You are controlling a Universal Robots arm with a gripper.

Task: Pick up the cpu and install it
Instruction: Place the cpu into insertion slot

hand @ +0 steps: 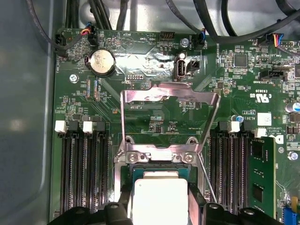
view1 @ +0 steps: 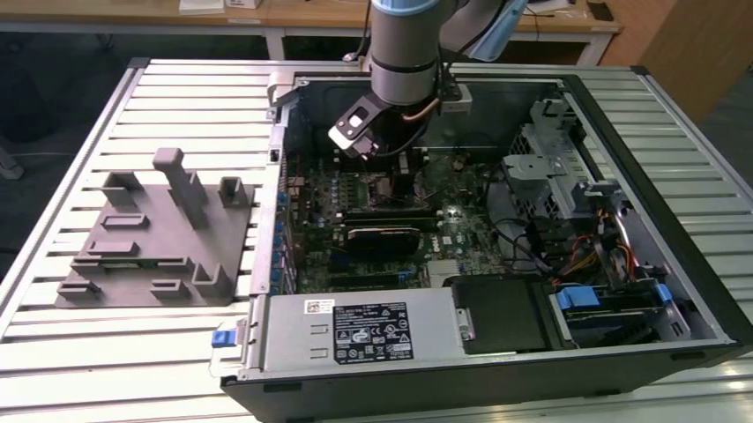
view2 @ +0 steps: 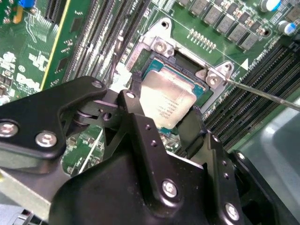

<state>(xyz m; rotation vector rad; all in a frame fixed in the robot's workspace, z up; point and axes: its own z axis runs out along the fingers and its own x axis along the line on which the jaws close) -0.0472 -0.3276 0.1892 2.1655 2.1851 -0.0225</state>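
Inside the open computer case (view1: 495, 388), the arm's wrist blocks the chip area in the exterior view. The picture's bottom border cuts off the cpu's (view2: 166, 99) near edge in the first wrist view. Whether the chip is fully seated or just above its bed cannot be told. The cpu lies within the metal-framed socket (view2: 161, 46) on the green motherboard (hand: 70, 101), directly between the two fingers (view2: 140, 126), which press against its opposite edges. It is square and flat, with a pale silvery top and faint print.
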